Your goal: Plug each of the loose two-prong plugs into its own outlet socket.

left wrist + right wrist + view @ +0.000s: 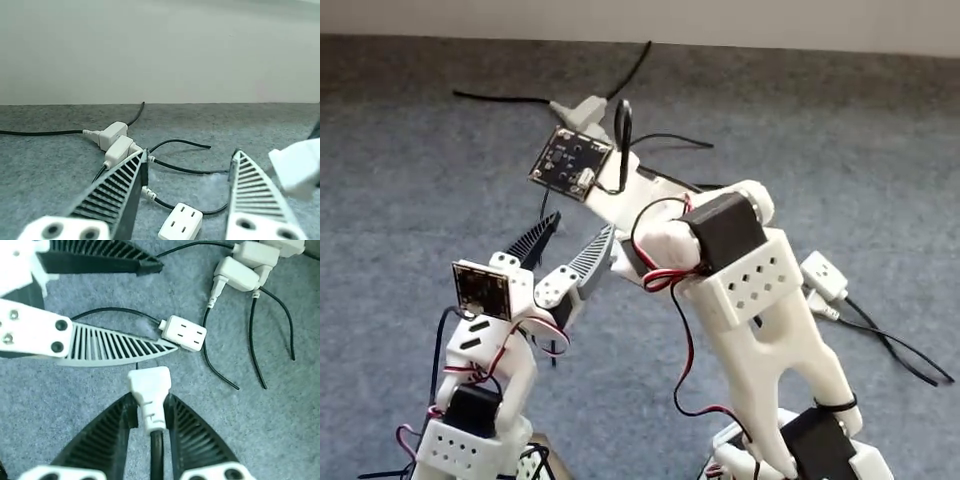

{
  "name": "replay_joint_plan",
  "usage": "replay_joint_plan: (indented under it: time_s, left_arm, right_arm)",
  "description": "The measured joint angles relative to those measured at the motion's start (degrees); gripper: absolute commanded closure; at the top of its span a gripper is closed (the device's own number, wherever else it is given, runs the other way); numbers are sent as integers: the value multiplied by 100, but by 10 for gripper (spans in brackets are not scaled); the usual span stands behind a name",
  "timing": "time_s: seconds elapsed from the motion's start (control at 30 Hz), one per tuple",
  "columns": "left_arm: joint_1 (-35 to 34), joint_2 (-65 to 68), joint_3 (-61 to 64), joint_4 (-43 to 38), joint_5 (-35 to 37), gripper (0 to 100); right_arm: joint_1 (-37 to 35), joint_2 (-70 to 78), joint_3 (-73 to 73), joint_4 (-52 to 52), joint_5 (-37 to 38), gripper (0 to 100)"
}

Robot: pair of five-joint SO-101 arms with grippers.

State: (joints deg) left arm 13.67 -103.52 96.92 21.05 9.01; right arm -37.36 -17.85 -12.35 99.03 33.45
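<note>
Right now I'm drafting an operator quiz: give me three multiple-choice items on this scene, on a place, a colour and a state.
1. Where does the loose socket lie?
A) in a box B) on a shelf C) on the carpet by the left gripper's white fingertip
2. What colour is the held plug's cable?
A) black B) yellow C) green
3. What state is the right gripper in?
A) open, empty B) shut on the plug C) shut on the socket
Key: 1 C, the right wrist view shows it at that tip; 2 A, the cord leaving the plug is black; 3 B, both fingers press the plug's sides.
</note>
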Motion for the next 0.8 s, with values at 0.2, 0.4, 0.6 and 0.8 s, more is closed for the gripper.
replay_joint_plan:
  time_s: [0.2,0.4,0.6,0.8]
  left_arm:
    - [-9,0,0,0,-9,726]
    - [-9,0,0,132,-9,726]
    - [-431,0,0,158,-9,726]
    - [-782,0,0,167,-9,726]
  right_arm:
    - [0,0,-79,0,-70,993]
    - [193,0,-79,0,-70,993]
    - [730,18,70,0,-70,993]
    - [862,18,563,0,-70,993]
